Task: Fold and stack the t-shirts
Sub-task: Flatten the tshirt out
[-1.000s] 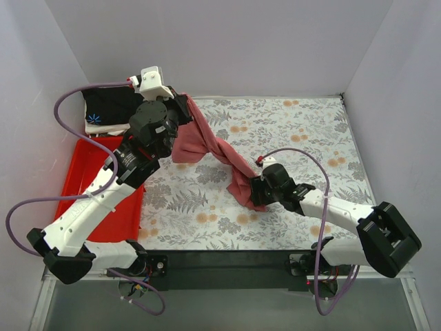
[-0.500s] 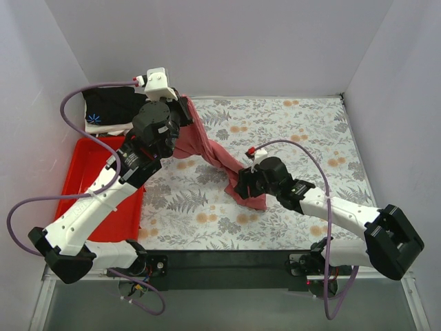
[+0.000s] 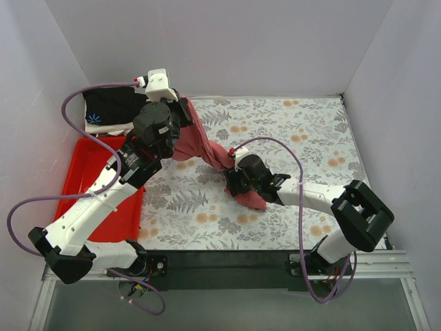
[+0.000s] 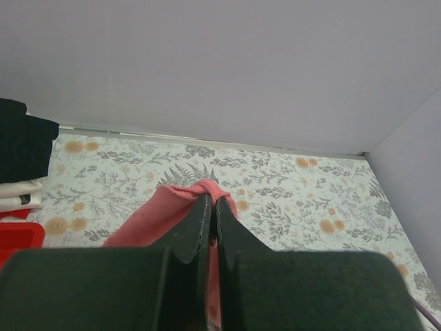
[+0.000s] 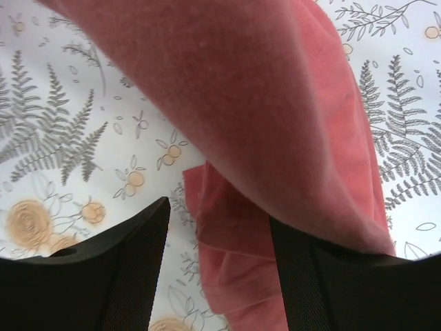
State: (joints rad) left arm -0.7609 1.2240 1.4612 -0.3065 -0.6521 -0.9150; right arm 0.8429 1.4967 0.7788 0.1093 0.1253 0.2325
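Two claws work one shirt. The left claw (image 4: pixel 212 201) is pinched narrow on a fold of the salmon-red t-shirt (image 3: pixel 200 141) and holds it raised off the table (image 3: pixel 303 131). From that claw the cloth runs down as a twisted rope toward the right claw (image 5: pixel 217 214). The right claw stands wide, with a finger on either side of the shirt's lower end. That end lies bunched on the table just under and ahead of it, and the claw does not seem to be gripping anything.

Off to the left claw's left, the black t-shirt (image 3: pixel 114 107) lies folded on the white t-shirt (image 4: pixel 17 196), just beyond the red tray (image 3: pixel 83 172).

My reading is that the salmon shirt is being opened out for folding and no fold has been made yet. The next move calls for the right claw to close on a hem or corner. It would then draw that away from the left claw, so the twist comes out and the shirt can be laid flat.
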